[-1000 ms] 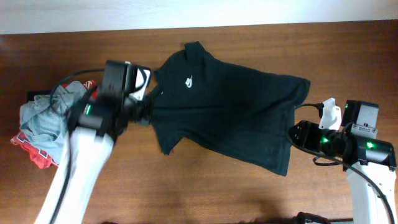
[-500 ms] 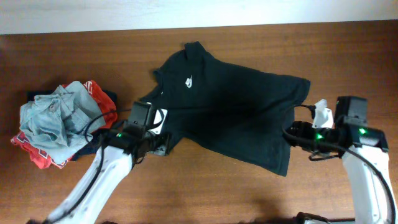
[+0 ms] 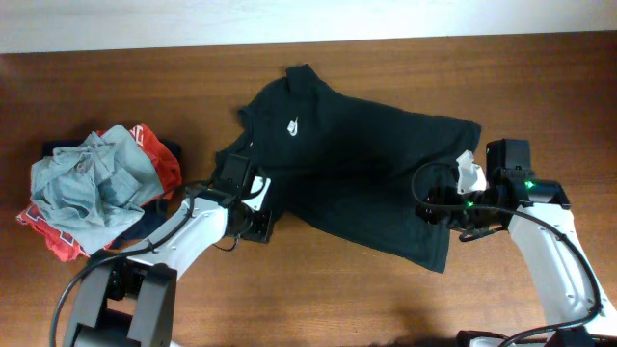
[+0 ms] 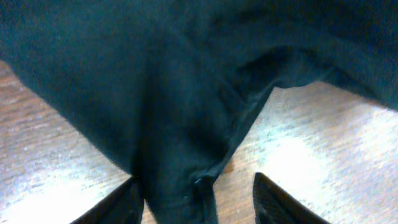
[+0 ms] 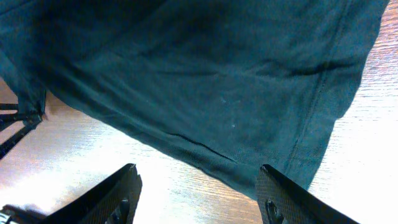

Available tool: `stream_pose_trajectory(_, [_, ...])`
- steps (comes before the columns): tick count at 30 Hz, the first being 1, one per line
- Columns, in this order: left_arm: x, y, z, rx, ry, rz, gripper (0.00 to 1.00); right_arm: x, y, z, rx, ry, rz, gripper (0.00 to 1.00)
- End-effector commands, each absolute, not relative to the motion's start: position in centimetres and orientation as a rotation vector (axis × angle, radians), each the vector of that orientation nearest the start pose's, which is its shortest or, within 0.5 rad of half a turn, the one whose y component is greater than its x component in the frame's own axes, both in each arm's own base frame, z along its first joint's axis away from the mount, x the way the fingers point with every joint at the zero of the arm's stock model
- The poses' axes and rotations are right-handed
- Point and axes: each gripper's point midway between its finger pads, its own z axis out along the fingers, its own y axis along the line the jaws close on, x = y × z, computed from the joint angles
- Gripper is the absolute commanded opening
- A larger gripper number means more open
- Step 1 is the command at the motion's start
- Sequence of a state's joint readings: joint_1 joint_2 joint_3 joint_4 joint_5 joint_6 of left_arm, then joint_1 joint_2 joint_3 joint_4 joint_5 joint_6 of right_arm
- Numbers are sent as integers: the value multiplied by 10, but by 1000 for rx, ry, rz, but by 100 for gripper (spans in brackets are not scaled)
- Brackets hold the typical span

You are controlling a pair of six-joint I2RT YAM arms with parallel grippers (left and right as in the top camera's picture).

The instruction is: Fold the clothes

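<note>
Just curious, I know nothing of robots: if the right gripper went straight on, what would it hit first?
Most likely the black T-shirt: its hemmed edge lies right ahead of the open right gripper. Height is hard to judge, so it might scrape the table.

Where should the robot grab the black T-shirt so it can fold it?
Best guess: the edges, not the middle. The black T-shirt lies flat on the table, so only edges give the jaws something to pinch. The left gripper can slide in low from the robot's side onto the sleeve edge; the right gripper likewise onto the bottom hem near its corner.
</note>
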State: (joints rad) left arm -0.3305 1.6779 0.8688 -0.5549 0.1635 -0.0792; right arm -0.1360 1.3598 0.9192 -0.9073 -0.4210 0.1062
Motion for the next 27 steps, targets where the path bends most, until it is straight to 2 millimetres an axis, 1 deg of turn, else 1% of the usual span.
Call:
stream_pose_trajectory(1, [280,-129,-10,385,2972,-314,30,274,34,100,273,2831,595,64])
stream_pose_trajectory(3, [283,-128,-6,385,2965,-302,11,274,31,98,276,2836,568,64])
stream_pose_trajectory(4, [285,-129,-4,385,2962,-301,4,274,30,98,278,2837,562,64])
stream_pose_trajectory(5, [287,-128,-1,385,2960,-288,1,274,29,98,279,2839,552,64])
stream_pose_trajectory(7, [294,-125,9,401,2951,-242,1,274,29,97,280,2840,547,64])
stream_pose_trajectory(10, [304,-119,27,461,2933,-128,1,274,26,94,286,2852,527,63])
stream_pose_trajectory(11, [307,-117,33,487,2925,-84,1,273,24,92,292,2864,507,60])
stream_pose_trajectory(14, [317,-114,50,549,2890,51,1,268,20,83,312,2910,471,60])
stream_pose_trajectory(17, [324,-109,63,577,2859,173,1,265,20,71,331,2961,480,59])
stream_pose_trajectory(20, [328,-108,73,625,2834,245,1,262,21,57,351,3014,490,58])
stream_pose_trajectory(24, [334,-98,86,618,2802,374,2,258,21,38,378,3088,504,55])
stream_pose_trajectory(27, [340,-95,92,607,2782,408,5,256,24,26,375,3130,511,55])
